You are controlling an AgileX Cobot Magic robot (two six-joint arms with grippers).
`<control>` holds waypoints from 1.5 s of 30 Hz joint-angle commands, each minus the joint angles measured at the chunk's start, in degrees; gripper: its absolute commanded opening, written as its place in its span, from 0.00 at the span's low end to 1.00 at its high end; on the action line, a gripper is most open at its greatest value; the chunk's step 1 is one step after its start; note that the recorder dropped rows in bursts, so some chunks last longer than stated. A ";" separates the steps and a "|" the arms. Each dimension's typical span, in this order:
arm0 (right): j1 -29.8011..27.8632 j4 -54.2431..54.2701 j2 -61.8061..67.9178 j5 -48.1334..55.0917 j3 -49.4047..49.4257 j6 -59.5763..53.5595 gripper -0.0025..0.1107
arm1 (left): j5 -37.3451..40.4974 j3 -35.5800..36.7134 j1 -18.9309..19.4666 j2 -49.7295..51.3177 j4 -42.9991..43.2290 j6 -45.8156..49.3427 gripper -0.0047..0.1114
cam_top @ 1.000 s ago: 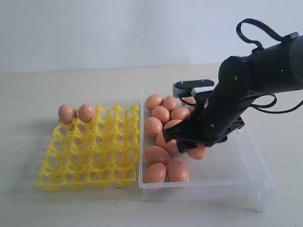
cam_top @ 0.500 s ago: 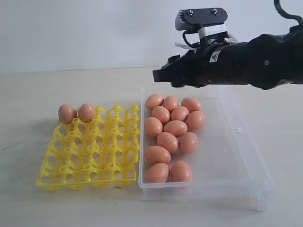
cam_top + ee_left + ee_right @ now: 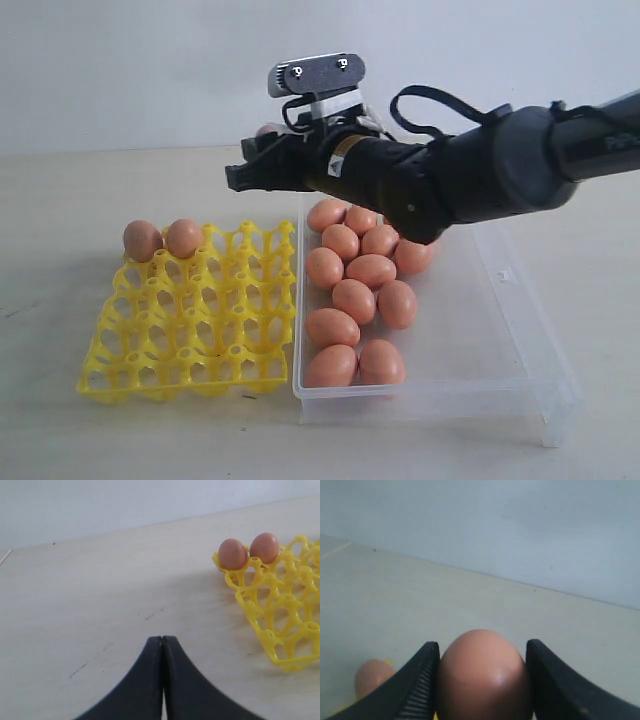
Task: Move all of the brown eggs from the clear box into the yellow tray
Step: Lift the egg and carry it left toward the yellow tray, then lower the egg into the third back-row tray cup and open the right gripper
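My right gripper [image 3: 240, 176] is shut on a brown egg [image 3: 482, 675] and hangs in the air above the far right corner of the yellow tray [image 3: 190, 310], just left of the clear box [image 3: 500, 330]. Two brown eggs [image 3: 142, 240] [image 3: 184, 237] sit in the tray's far left cups. Several more brown eggs [image 3: 370, 270] lie in the left half of the box. In the right wrist view the held egg fills the gap between the ribbed fingers [image 3: 422, 680]. My left gripper [image 3: 162, 639] is shut and empty over bare table, left of the tray [image 3: 280, 605].
The pale tabletop [image 3: 80, 190] runs around tray and box, with a plain wall behind. The right half of the clear box holds no eggs. My right arm [image 3: 480, 180] stretches across above the far end of the box.
My right gripper rose out of the clear box with an egg and swung left, from over the box's eggs to above the tray's far right corner.
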 commanded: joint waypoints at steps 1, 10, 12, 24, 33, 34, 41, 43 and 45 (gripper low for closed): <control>0.91 -9.99 5.16 -5.30 -5.86 8.87 0.02 | -0.35 -0.23 -0.28 -0.32 -0.19 -0.32 0.04; 1.17 -20.30 11.76 -9.55 -10.73 18.56 0.02 | -0.35 -0.23 -0.28 -0.32 -0.19 -0.32 0.04; 1.17 -20.65 12.47 -9.90 -10.85 17.48 0.02 | -0.35 -0.23 -0.28 -0.32 -0.19 -0.32 0.04; 1.17 -23.12 18.42 -11.32 -10.85 15.03 0.02 | -0.35 -0.23 -0.28 -0.32 -0.19 -0.32 0.04; 1.06 -22.01 19.05 -11.48 -10.98 11.47 0.02 | -0.35 -0.23 -0.28 -0.32 -0.19 -0.32 0.04; 1.06 -21.68 19.05 -11.48 -10.98 11.47 0.02 | -0.35 -0.23 -0.28 -0.32 -0.19 -0.32 0.04; 1.06 -21.57 19.05 -8.18 -12.67 11.47 0.06 | -0.35 -0.23 -0.28 -0.32 -0.19 -0.32 0.04; 1.06 -21.57 19.05 -7.51 -12.67 11.47 0.14 | -0.35 -0.23 -0.28 -0.32 -0.19 -0.32 0.04; 1.06 -21.57 19.05 -7.39 -12.67 11.47 0.26 | -0.35 -0.23 -0.28 -0.32 -0.19 -0.32 0.04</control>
